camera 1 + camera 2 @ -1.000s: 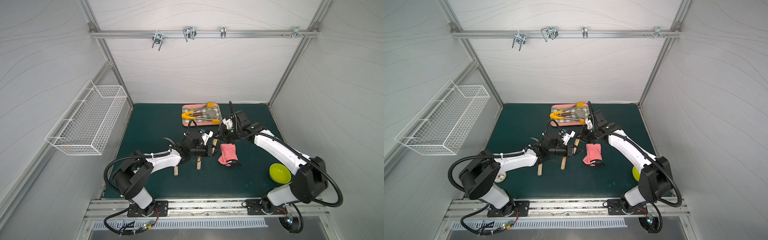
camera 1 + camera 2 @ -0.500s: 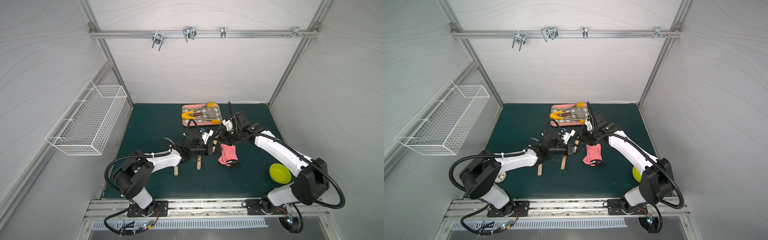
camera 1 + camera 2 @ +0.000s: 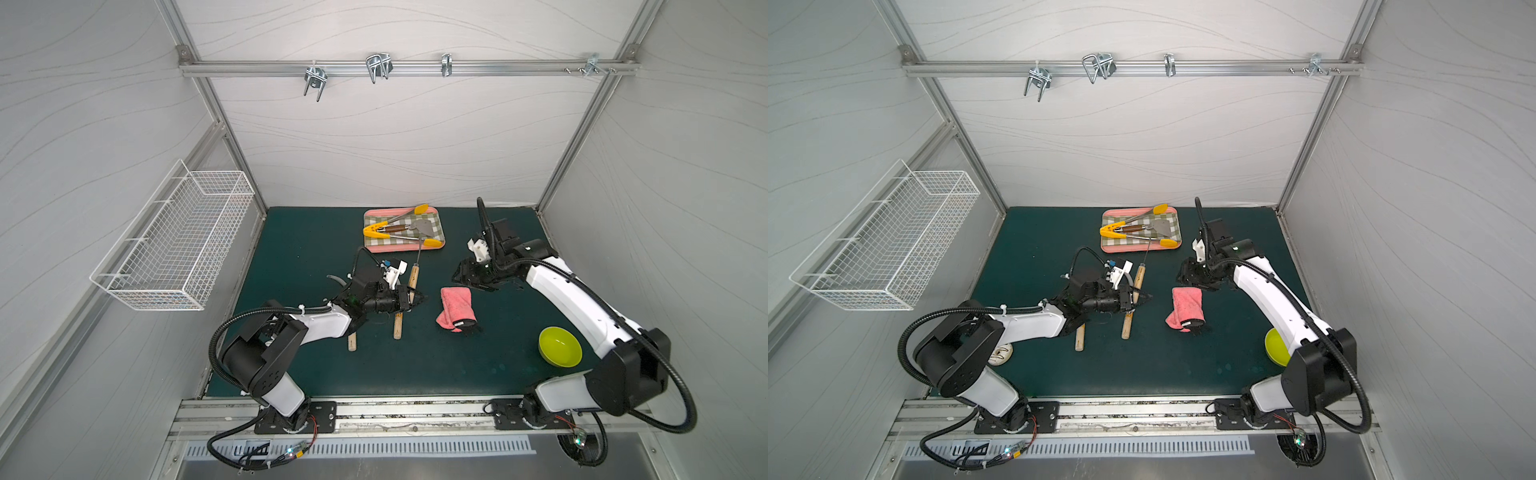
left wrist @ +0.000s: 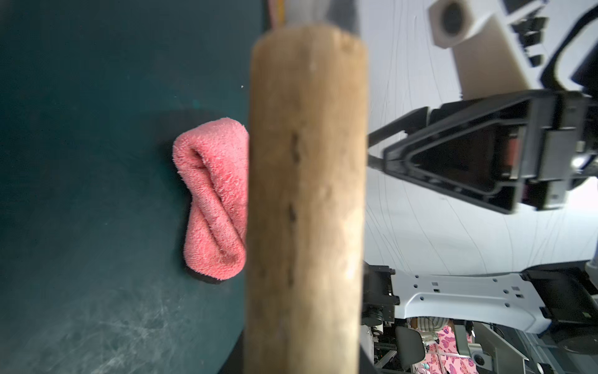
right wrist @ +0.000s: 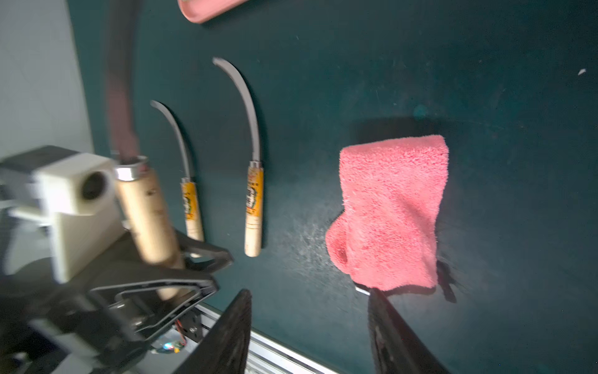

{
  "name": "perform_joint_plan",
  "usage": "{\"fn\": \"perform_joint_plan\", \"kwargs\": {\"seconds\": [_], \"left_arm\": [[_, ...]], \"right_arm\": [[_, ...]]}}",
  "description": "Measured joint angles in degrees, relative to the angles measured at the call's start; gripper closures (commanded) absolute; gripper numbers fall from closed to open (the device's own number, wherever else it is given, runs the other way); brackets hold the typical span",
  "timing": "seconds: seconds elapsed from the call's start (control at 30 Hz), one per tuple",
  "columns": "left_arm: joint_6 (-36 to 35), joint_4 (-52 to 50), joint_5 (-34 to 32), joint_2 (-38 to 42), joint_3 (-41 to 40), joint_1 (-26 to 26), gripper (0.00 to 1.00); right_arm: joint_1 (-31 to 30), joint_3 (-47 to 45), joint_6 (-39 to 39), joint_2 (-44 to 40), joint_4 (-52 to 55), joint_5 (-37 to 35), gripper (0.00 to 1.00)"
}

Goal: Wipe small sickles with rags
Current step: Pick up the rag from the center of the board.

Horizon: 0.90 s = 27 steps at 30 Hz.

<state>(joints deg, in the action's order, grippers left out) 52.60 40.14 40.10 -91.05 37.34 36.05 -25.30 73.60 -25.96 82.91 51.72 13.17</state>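
1. Left arm up: my left hand [image 3: 414, 300] is clamped on the butt end of the raised sickle [image 3: 412, 279], its pale wooden handle and thin blade pointing toward the checked tray [image 3: 399, 249].
2. My right hand [image 5: 308, 291] hangs with jaws apart and nothing between them, near the pink rag [image 3: 455, 309]. The rag lies bunched on the green worktop [image 3: 299, 249] between my two arms.
3. The first resting sickle [image 5: 254, 207] and the second resting sickle [image 5: 191, 207] lie side by side on the worktop, apart from the rag.
4. Risk: the rag is folded over itself. A pinch on one fold may lift only a loose flap, which would slide off the blade rather than wrap it.
5. Risk: I hold the sickle at the very end of its handle, so pressure along the blade may twist it in my grip.
6. Risk: the gap between my arms is tight. Crossing it carelessly, my right hand could strike the curved edge.
7. Hard to read: in both top views the blade's line crosses the tray's rim — above it or touching, I cannot tell.
8. Hidden: my left arm covers most of the resting blades in both top views, and only the handles and a bit of blade poke out. The left wrist view is filled by the blurred handle, with a bit of blade and the edges of my own fingers in sight.
9. How high my right hand sits above the rag — unclear.
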Motion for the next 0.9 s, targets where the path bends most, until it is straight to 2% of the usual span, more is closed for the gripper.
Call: {"fn": "perform_joint_plan", "kwargs": {"seconds": [0.37,0.57,0.9], "left_arm": [[1.4,2.6,1.1,3.8,-3.2,0.0,1.00],[0.6,2.2,1.1,6.3,-4.9,-0.2,1.00],[0.6,1.7,1.1,8.1,-9.1,-2.3,1.00]], "right_arm": [[-2.7,0.3,3.8,15.8,1.8,-5.8,0.34],[-4.8,1.9,3.7,20.6,1.9,-7.4,0.31],[-7.8,3.3,2.1,28.4,1.3,-11.5,0.32]]}}
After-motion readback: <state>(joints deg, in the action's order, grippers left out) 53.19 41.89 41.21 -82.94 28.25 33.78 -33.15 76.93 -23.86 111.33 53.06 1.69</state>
